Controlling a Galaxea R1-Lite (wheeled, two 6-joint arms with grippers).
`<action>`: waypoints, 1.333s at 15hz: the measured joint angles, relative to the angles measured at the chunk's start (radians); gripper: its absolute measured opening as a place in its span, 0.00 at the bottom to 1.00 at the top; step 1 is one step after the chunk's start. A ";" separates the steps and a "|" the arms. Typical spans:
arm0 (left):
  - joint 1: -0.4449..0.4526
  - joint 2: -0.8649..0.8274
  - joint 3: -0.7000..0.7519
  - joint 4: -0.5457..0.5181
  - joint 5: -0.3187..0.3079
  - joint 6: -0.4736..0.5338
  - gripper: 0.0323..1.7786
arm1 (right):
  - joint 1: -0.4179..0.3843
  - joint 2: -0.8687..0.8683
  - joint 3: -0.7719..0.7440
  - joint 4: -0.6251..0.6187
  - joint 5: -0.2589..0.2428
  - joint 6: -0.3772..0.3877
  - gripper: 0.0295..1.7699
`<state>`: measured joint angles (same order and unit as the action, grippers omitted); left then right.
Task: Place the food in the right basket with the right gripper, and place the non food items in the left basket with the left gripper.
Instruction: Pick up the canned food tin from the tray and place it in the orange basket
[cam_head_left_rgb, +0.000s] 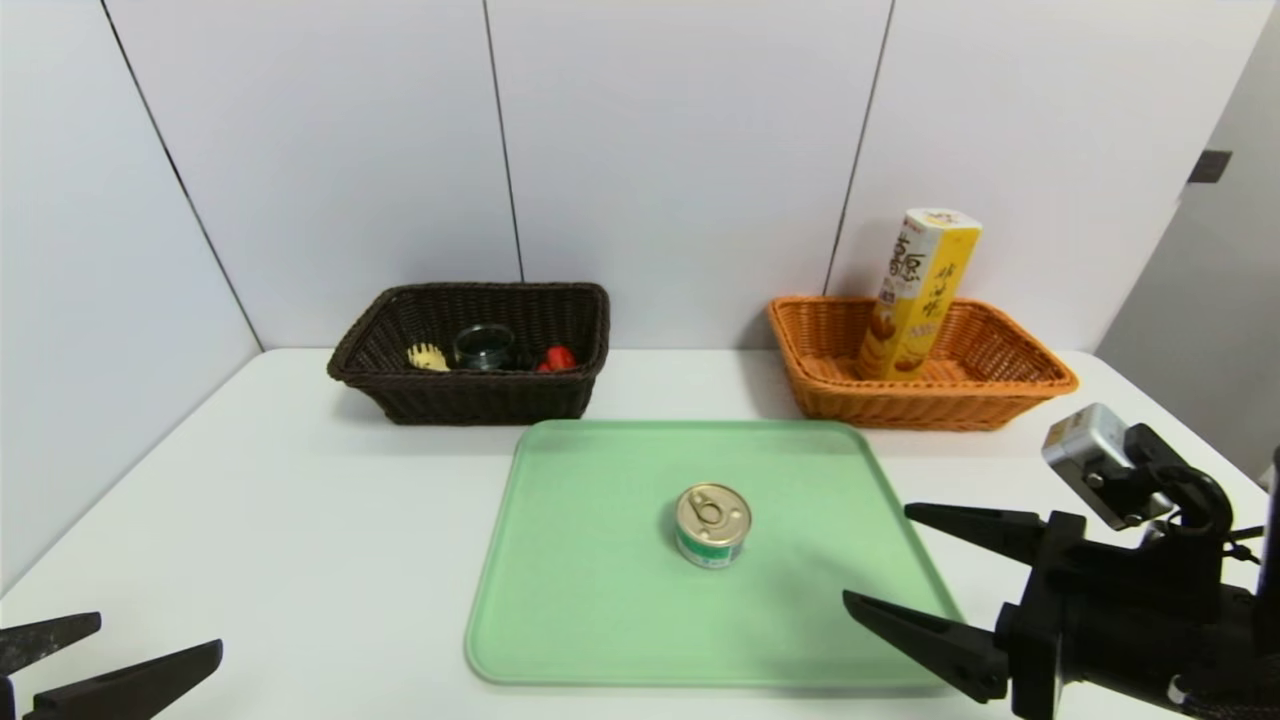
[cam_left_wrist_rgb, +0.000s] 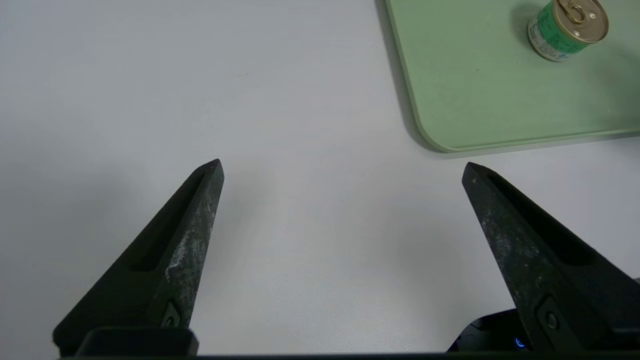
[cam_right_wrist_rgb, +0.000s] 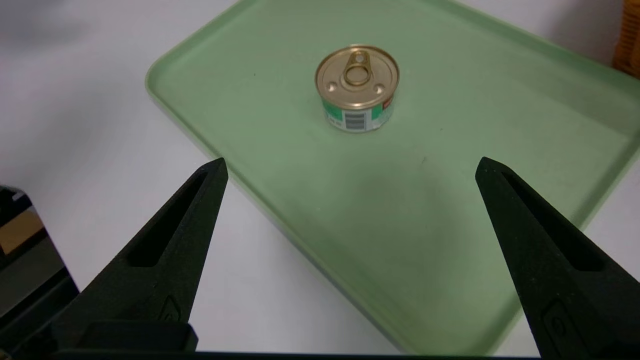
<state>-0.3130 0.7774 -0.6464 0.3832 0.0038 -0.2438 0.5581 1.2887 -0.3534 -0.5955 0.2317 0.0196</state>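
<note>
A: Biggest first: the white table (cam_head_left_rgb: 300, 520), then the green tray (cam_head_left_rgb: 600, 600) in the middle, with the dark brown basket (cam_head_left_rgb: 470, 400) at the back left and the orange-tan basket (cam_head_left_rgb: 960, 400) at the back right.

B: Only the head view takes in those baskets whole. The yellow carton (cam_head_left_rgb: 918, 295) leans in the orange one; the pasta fork (cam_head_left_rgb: 428, 357), glass dish (cam_head_left_rgb: 484, 346) and red duck (cam_head_left_rgb: 558, 358) sit in the brown one.

A: And the tin (cam_right_wrist_rgb: 357, 88)? Upright on the tray, alone; the right wrist view shows its barcode label.

B: Right gripper (cam_head_left_rgb: 875, 560) over the tray's near right corner, fingers spread wide, holding nothing, short of the tin.

A: Left gripper (cam_left_wrist_rgb: 342, 167) spread wide too, empty, over bare table beside the tray's near left corner.
</note>
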 joint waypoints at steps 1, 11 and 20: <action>0.000 -0.005 0.002 0.005 0.001 0.000 0.95 | 0.001 0.033 0.014 -0.046 0.000 0.013 0.97; 0.000 -0.015 0.015 0.011 0.028 0.000 0.95 | 0.008 0.396 0.118 -0.668 -0.061 0.012 0.97; 0.000 0.002 0.012 0.007 0.023 0.043 0.95 | 0.110 0.582 0.233 -0.926 -0.107 0.050 0.97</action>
<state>-0.3130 0.7798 -0.6340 0.3904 0.0264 -0.2006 0.6685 1.8709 -0.1206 -1.5215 0.1251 0.0700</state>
